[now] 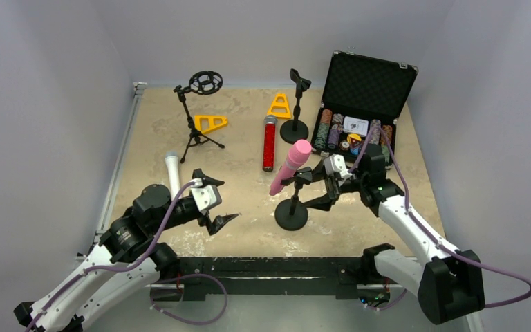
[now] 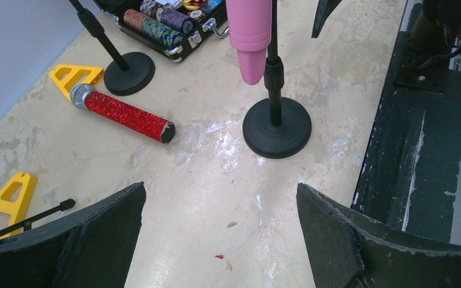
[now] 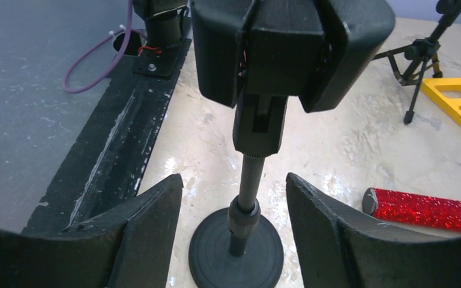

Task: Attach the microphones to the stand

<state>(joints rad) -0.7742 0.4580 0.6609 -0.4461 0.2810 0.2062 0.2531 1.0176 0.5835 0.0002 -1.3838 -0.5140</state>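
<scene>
1. The left gripper hangs above the near left part of the surface with its fingers spread wide and nothing between them.
2. The right gripper is at the near round-base stand. Its two fingers sit either side of the stand's pole, with a gap showing on both sides. I read it as partly open around the pole, not pinching it.
3. The pink microphone sits in the clip at the top of that stand. It is tilted, with its head up toward the far right and its tail down toward the left.
4. The glittery red microphone lies flat on the surface just left of the far round-base stand, its silver head pointing to the far edge.
5. The white microphone lies on the surface at the left, just beyond the left arm, which hides its near end.
6. The second round-base stand is upright farther back, its clip empty.
7. A tripod stand with a ring mount is at the far left.
8. Two yellow wedges lie near the back.
9. An open case of chips sits at the far right.
</scene>
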